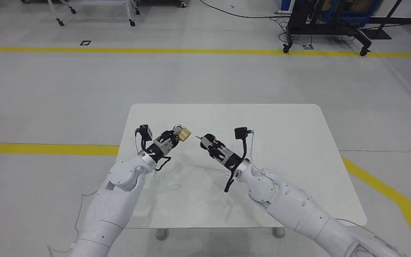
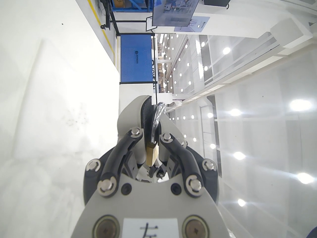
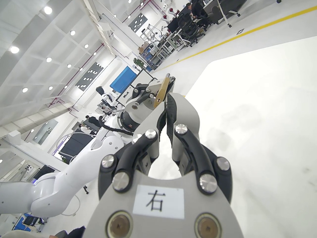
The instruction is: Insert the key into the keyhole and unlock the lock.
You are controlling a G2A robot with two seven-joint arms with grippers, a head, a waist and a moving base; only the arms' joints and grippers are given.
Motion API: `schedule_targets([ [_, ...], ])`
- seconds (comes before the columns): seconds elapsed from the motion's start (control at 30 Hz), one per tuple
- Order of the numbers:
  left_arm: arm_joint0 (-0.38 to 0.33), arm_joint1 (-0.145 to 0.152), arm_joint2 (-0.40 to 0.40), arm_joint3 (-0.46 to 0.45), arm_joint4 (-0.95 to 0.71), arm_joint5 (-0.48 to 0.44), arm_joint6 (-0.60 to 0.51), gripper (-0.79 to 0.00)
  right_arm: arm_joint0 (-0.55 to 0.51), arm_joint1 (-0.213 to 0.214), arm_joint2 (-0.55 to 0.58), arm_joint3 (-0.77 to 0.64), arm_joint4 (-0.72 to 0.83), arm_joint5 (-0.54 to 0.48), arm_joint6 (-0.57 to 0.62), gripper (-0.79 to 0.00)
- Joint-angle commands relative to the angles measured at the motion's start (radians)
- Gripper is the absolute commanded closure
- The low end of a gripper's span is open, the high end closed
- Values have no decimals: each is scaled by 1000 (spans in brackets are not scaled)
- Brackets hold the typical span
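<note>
Left claw [image 2: 155,116], nearest the lens: fingers clamped on a small brass padlock with a silver shackle [image 2: 151,153]. The brass body sits between the fingers, with the shackle out to the side, so the long axis runs roughly across the fingers. It is held in the air over the white tabletop [image 1: 289,128], in the far half and left of centre.

Right claw [image 3: 165,110] faces it, just beside, not touching the padlock. Its fingers are pressed together. From above, a small pale tip juts from them toward the padlock. I take this for the small silver key [image 1: 198,137], its axis in line with the claw, though it is too small to be sure.

From the right wrist the padlock shows edge-on and tilted. A dark spot at its near end may be the keyhole.

Step in hand, as I read it: lining the key up, insertion not yet begun. To do it well:
- keep the padlock rigid
- square the key's axis to the keyhole
- match the blade to the slot
- advance straight and slowly
- turn only once fully seated
</note>
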Motion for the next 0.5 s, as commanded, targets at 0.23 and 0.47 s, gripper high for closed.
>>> schedule_targets([
  [0.23,8,0,11,-20,57,-9,6,0,1,-25,21,23,18,-4,66,0],
  [0.47,12,-1,19,-31,81,-3,9,0,-4,-39,46,36,14,-10,89,0],
])
